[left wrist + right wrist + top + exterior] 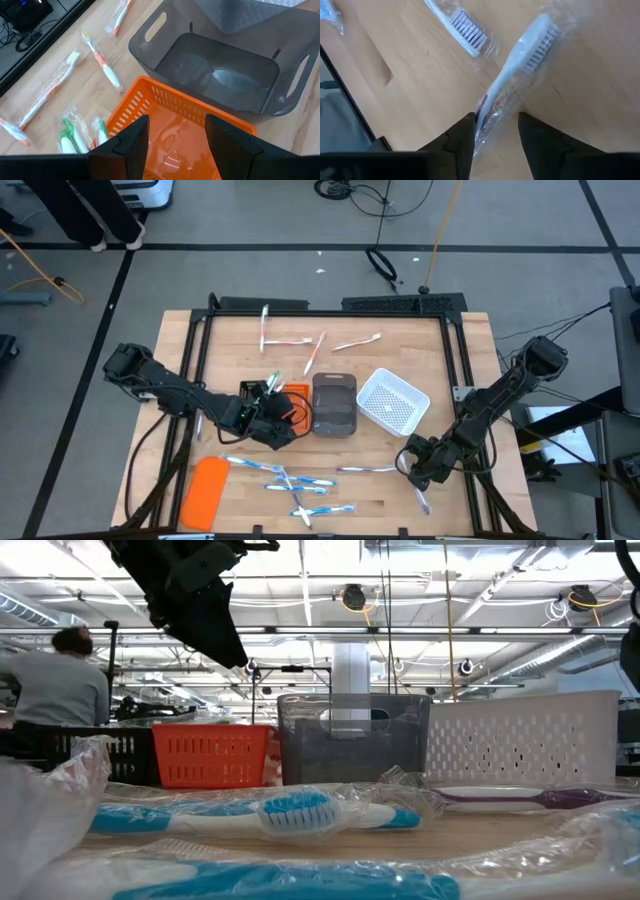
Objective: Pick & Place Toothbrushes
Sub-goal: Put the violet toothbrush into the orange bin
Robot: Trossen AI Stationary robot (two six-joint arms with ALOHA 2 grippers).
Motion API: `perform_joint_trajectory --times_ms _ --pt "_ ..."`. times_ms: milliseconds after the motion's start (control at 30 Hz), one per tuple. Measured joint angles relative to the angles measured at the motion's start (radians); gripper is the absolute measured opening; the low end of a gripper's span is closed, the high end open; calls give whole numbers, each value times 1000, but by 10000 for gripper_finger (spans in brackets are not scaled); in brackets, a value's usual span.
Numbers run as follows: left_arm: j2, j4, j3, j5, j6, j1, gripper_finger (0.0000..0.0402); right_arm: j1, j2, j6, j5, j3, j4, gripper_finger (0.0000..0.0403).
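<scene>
A: Toothbrushes everywhere, operator. From above, what do you make of the arms?

B: Your left gripper (pixel 272 412) hangs over the orange tray (pixel 291 402), with the grey tray (pixel 334 403) and white basket (pixel 393 401) in a row beside it. Your right gripper (pixel 421 464) sits low near the front right of the table (pixel 440 350), at the end of a pale toothbrush (pixel 366 469) lying crosswise. A blue-white cluster (pixel 290 484) lies near the front edge by the orange slab (pixel 207 488), and open wood stretches between that cluster and the trays.

A: And level with the table?

B: You see a wrapped blue toothbrush (pixel 262 814) lying sideways up close, four trays standing behind it. A person (pixel 58 686) sits far back.

A: Left wrist?

B: Your fingers (pixel 127 145) stand half open and empty above the orange tray (pixel 172 132). Green-white brushes (pixel 75 134) lie just beside its wall, and orange-white ones (pixel 102 69) farther off.

A: Right wrist?

B: Your fingers (pixel 461 140) straddle the handle of a wrapped grey toothbrush (pixel 517 65), its head pointing away from the gripper. They're fairly narrow, but I can't tell whether they actually pinch it. A second brush head (pixel 462 29) lies near.
</scene>
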Motion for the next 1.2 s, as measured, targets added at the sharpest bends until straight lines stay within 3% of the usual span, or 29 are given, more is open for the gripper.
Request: perform_joint_trajectory --times_ms 133,367,633,1000,1200 --pt "0 0 0 0 0 0 196 0 0 -20 2 -2 -2 113" --pt "0 0 0 0 -1 0 196 -1 3 -14 0 -4 9 13" --pt "0 1 0 0 -3 0 196 0 -18 -64 -3 -5 119 1" --pt "0 5 0 0 -3 0 196 -8 -86 -132 81 5 122 1" --pt "0 35 0 0 8 0 196 -44 -125 -288 138 5 282 1"
